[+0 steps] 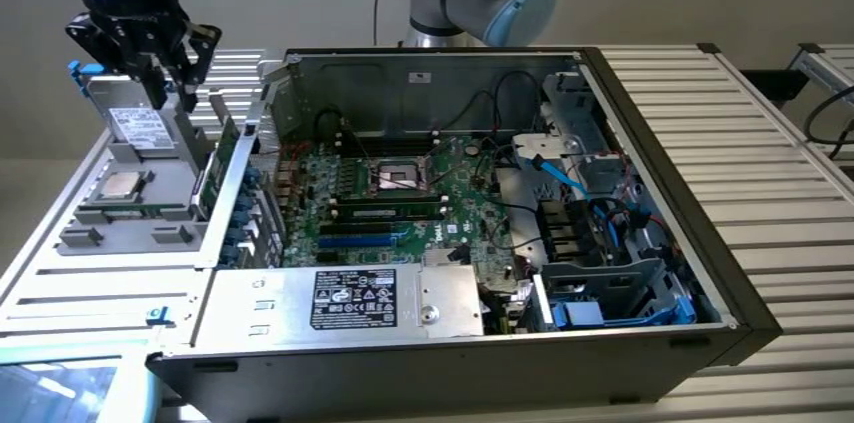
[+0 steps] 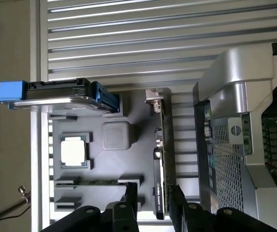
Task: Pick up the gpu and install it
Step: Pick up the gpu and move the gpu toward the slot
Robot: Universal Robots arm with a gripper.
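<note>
The gpu [image 2: 159,159] stands on its edge in the grey parts tray [image 2: 104,164], a thin card with a black shroud and a silver end bracket [image 2: 153,96]. In the exterior view the gpu [image 1: 218,165] sits at the tray's side nearest the computer case. My gripper [image 1: 171,93] hangs above the tray, over the card's end, and is open. In the wrist view the gripper [image 2: 153,205] has one black finger on each side of the card's end. Nothing is held between the fingers.
In the tray lie a drive with blue brackets [image 2: 56,96], a CPU [image 2: 74,151] and a RAM stick [image 2: 97,182]. The open computer case [image 1: 441,213] lies at the exterior view's right of the tray, with its motherboard [image 1: 387,198] and cables [image 1: 574,193] exposed.
</note>
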